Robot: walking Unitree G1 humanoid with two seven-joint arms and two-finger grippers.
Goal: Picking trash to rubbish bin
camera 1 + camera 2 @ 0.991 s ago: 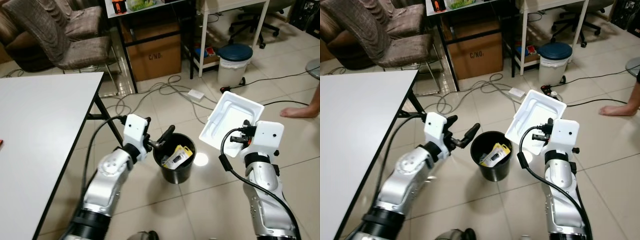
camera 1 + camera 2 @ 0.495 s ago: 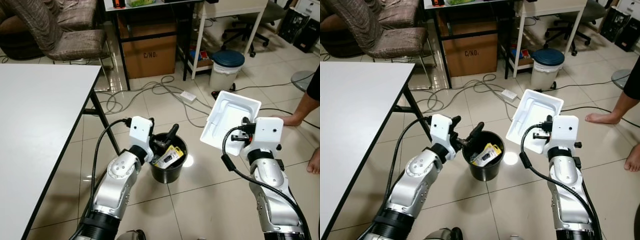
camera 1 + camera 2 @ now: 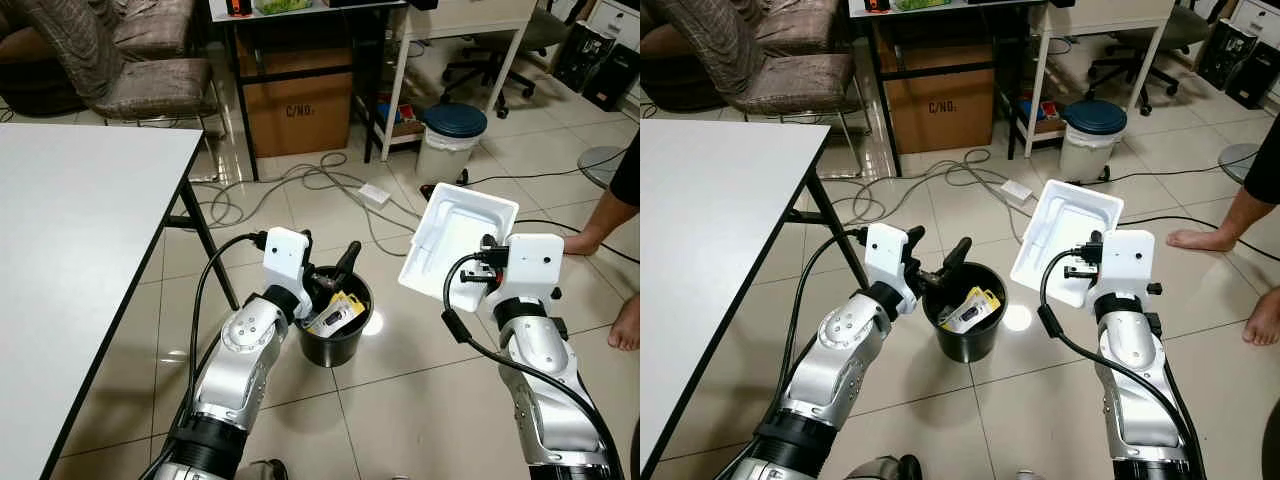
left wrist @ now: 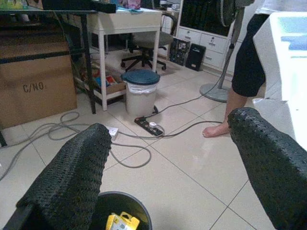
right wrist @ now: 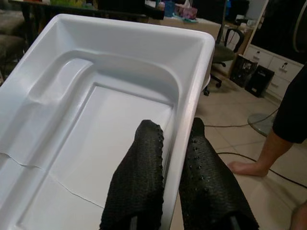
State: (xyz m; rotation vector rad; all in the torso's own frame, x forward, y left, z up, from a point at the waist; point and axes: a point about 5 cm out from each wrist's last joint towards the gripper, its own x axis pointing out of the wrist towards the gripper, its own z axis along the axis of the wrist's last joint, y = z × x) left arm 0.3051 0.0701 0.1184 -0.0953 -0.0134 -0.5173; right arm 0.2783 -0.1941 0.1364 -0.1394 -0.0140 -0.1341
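A small black rubbish bin [image 3: 335, 345] stands on the tiled floor between my arms, with a yellow and white packet [image 3: 335, 312] inside it. My left gripper [image 3: 333, 275] hangs open just above the bin's left rim, nothing between its fingers [image 4: 72, 177]. My right gripper [image 5: 175, 187] is shut on the rim of a white plastic tray [image 3: 455, 240], which I hold tilted in the air to the right of the bin. The tray [image 5: 96, 134] is empty and has a thin crack across its bottom.
A white table [image 3: 70, 260] fills the left side. Cables [image 3: 310, 185] and a power strip [image 3: 377, 192] lie on the floor behind the bin. Farther back stand a cardboard box [image 3: 300, 110], a lidded bin [image 3: 453, 135] and chairs. A person's leg and bare feet [image 3: 615, 235] are at the right.
The camera has shifted slightly. My left gripper has edged a little closer over the bin. The tray stays held in my right gripper.
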